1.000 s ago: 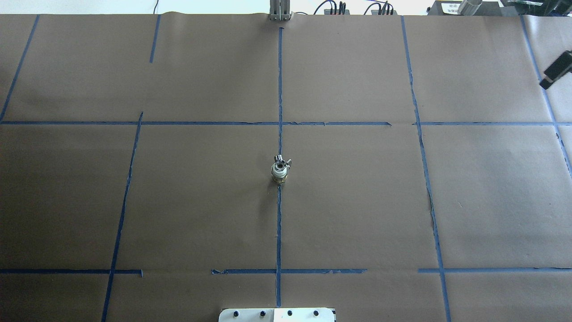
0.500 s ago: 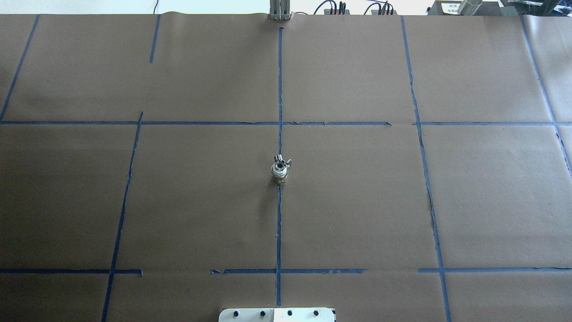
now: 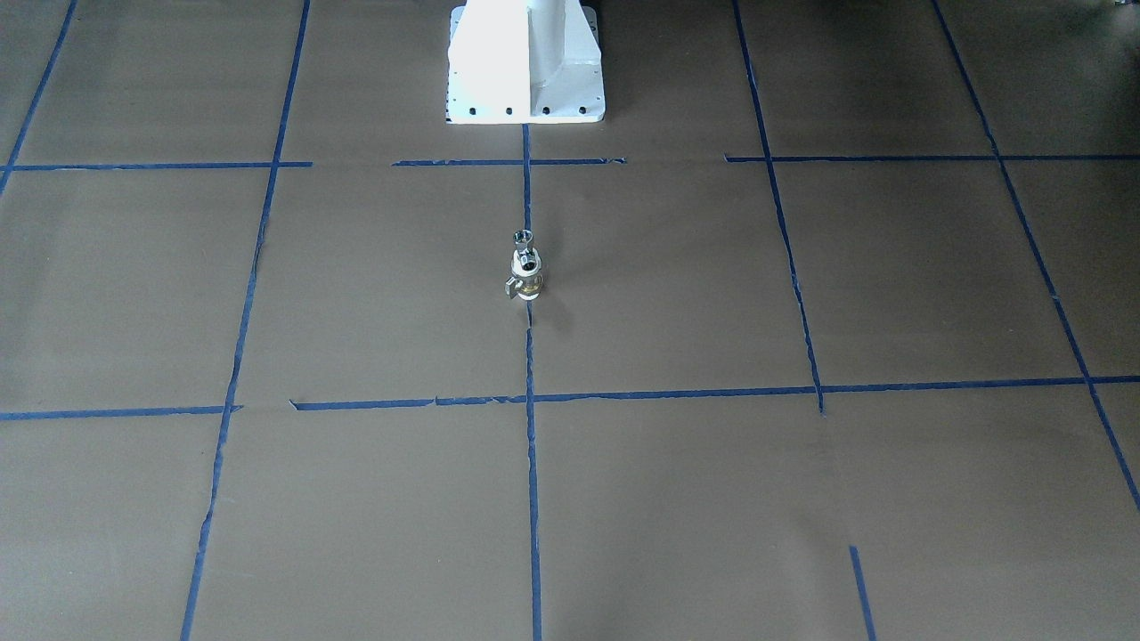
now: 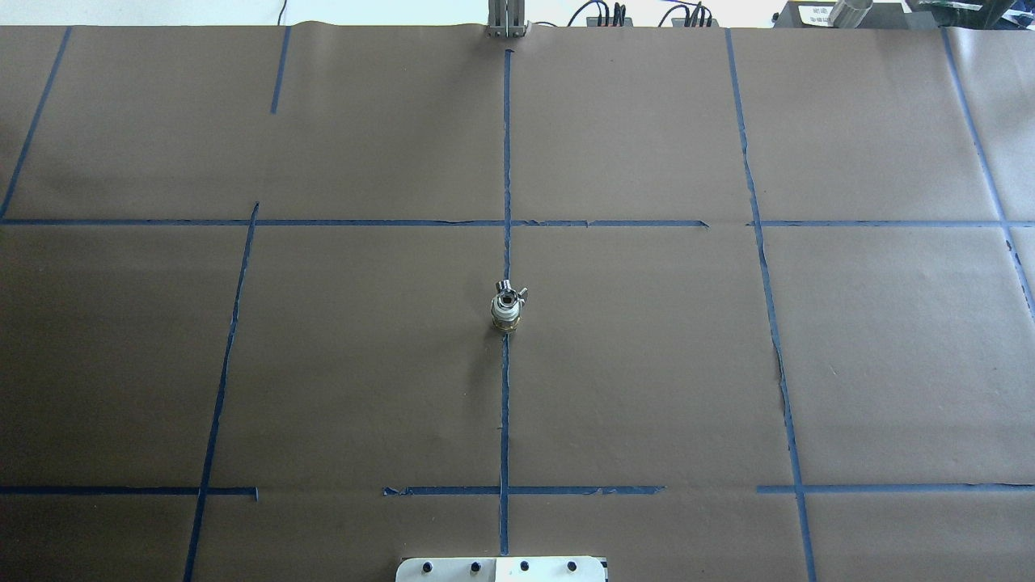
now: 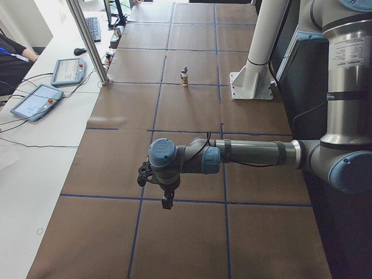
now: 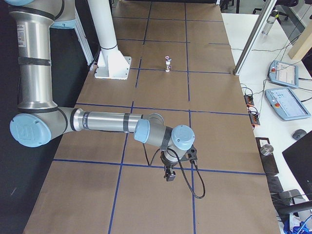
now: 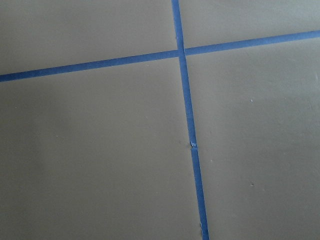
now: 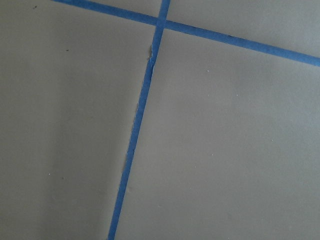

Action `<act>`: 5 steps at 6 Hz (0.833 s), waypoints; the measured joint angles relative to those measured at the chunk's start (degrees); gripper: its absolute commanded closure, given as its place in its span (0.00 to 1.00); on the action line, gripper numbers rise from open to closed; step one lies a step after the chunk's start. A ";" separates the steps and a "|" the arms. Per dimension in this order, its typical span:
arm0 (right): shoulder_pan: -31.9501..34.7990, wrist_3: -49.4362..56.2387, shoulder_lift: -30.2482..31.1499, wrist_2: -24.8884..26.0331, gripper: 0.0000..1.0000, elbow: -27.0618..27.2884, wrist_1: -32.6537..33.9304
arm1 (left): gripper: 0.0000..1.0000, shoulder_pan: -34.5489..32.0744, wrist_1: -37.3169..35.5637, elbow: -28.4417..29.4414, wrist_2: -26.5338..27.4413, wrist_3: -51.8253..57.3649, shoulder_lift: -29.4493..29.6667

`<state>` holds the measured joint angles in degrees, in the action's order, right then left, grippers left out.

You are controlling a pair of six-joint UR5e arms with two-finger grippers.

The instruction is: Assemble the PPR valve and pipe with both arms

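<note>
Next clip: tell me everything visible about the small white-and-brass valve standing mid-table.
The stubby white plastic valve stands upright at the table's centre, on the crosswise blue tape line over brown paper. Its base band looks like brass, with the white body above. A shiny chrome fitting sits on its top end, seemingly joined, and a small stub sticks out sideways. Finer detail is too small to tell. Nothing else touches it; the left gripper and right gripper are far away.

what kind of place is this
Likely a robotics lab: a table papered brown with a blue tape grid, the left arm and right arm over it, and teach pendants on the side bench.
</note>
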<state>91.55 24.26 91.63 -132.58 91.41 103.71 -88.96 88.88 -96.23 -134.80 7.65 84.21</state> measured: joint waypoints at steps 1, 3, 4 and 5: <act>0.00 0.03 0.33 -0.03 0.00 0.25 0.00 | 0.00 0.01 0.04 0.07 0.01 0.00 0.00; -0.01 0.08 0.57 -0.05 0.00 0.34 0.00 | 0.00 0.01 0.06 0.26 0.01 0.00 -0.01; -0.01 0.09 0.69 -0.05 0.00 0.35 -0.03 | 0.00 0.01 0.04 0.31 0.05 0.00 -0.01; 0.01 0.09 0.93 -0.05 0.00 0.56 -0.04 | 0.00 0.01 -0.01 0.33 0.06 0.00 -0.04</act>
<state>91.56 24.34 92.56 -132.63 91.97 103.67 -88.95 88.88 -95.90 -134.74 7.65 84.16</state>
